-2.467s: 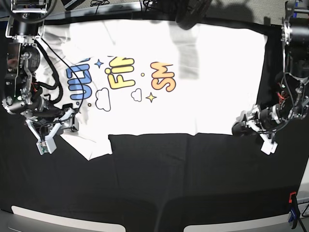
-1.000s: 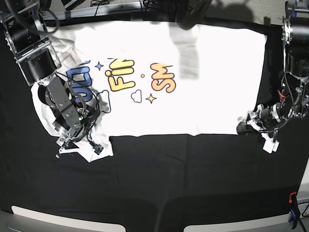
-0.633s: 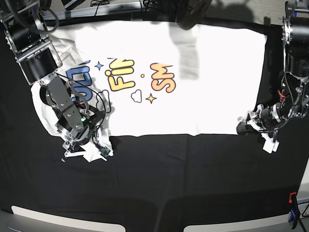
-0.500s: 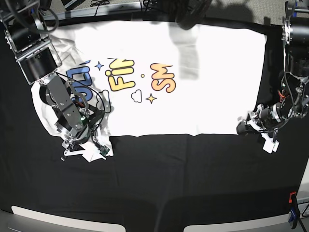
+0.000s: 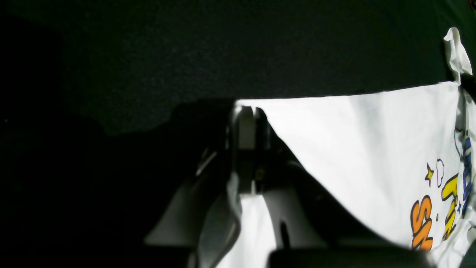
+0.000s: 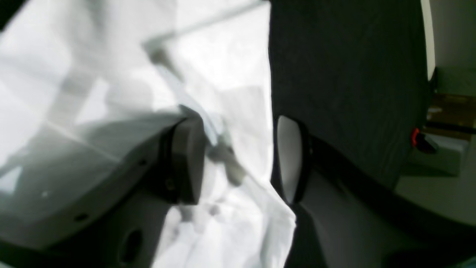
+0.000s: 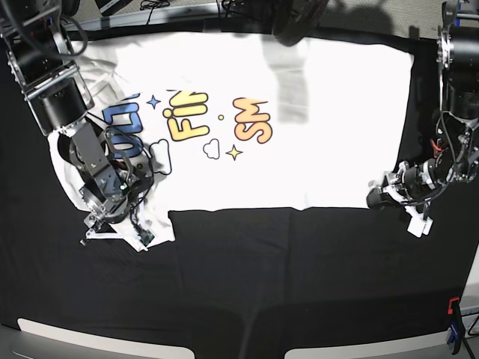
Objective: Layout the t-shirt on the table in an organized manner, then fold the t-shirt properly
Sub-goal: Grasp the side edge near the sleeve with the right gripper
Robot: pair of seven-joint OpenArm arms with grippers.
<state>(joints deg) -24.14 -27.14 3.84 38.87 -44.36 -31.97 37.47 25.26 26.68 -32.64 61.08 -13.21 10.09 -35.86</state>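
Claw on right (image 6: 238, 163) gapes astride t-shirt (image 7: 299, 149) sleeve; left claw (image 5: 246, 123) pinches hem.

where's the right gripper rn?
Base view, left side: the right gripper sits over the t-shirt's lower-left sleeve flap, jaws open, near the table's bare black cloth.

Free room: the whole near half of the worktop (image 7: 299, 284) is bare black cloth, edge to edge, so either arm can pass there w/o touching anything.

Far half is taken by the t-shirt (image 7: 329, 134), spread flat w/ hem along the midline. It is low, no barrier to a pass above it.

Obstacles: right gripper (image 7: 116, 230) and its arm sit over the shirt's sleeve corner, cables looping above the print; jaws apart, bunched cloth between them. Left gripper (image 7: 418, 218) sits low at the shirt's other lower corner, arm rising behind it.

Red clamp (image 7: 453, 305) stands at the near edge, left-arm side.
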